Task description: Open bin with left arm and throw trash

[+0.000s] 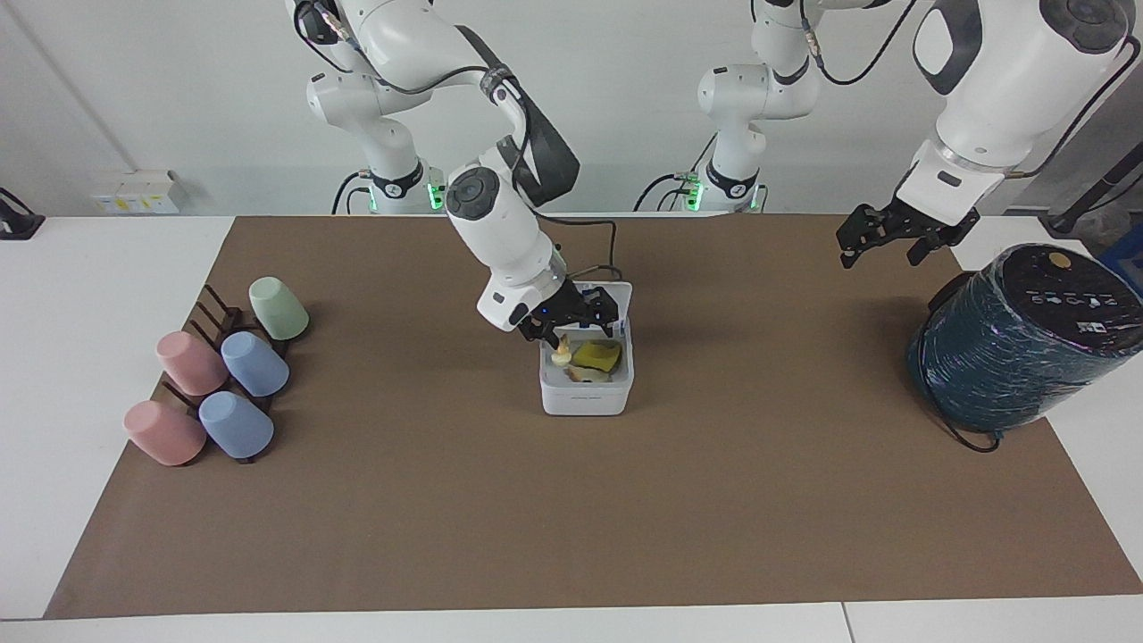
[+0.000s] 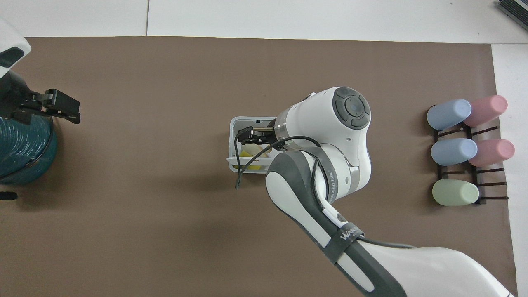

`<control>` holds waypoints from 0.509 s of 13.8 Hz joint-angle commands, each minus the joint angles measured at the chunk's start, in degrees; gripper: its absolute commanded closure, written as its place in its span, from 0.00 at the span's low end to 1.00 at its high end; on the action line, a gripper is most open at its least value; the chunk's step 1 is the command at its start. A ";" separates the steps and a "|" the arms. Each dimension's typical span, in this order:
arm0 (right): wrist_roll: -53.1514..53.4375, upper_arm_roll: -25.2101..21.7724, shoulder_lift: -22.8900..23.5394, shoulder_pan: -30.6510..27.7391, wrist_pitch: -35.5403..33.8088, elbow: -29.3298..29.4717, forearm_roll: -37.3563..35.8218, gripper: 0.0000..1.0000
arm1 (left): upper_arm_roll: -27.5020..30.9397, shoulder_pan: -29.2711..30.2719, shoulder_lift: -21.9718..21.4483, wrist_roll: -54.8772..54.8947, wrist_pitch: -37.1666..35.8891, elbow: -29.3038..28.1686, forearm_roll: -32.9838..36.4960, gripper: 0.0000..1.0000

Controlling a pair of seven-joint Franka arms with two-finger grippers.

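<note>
The white bin (image 1: 586,395) (image 2: 236,123) stands mid-mat with its lid (image 1: 614,291) tipped up on the side nearer the robots. Inside lies the trash: a bright yellow piece (image 1: 596,355) (image 2: 246,154), a pale beige scrap (image 1: 582,375) and a small pale lump (image 1: 561,355) by the wall. My right gripper (image 1: 579,323) (image 2: 251,141) hangs open just over the bin's mouth, holding nothing. My left gripper (image 1: 880,236) (image 2: 62,108) is open and raised over the mat near the teal cylinder, apart from the bin.
A big dark teal cylinder (image 1: 1018,344) (image 2: 20,152) stands at the left arm's end of the table. Several pastel cups (image 1: 223,379) (image 2: 462,148) lie on a dark rack at the right arm's end. A brown mat (image 1: 571,518) covers the table.
</note>
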 commanded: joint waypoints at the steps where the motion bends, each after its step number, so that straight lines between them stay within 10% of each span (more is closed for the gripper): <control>1: 1.09 0.20 -0.58 0.46 1.56 -0.89 1.00 0.00 | -0.46 0.45 -2.15 1.00 2.23 -2.72 0.64 0.00; 7: 1.09 -0.77 -2.59 0.29 3.58 -0.10 -6.51 0.00 | -0.46 0.36 -1.97 1.00 6.35 -2.89 0.55 0.00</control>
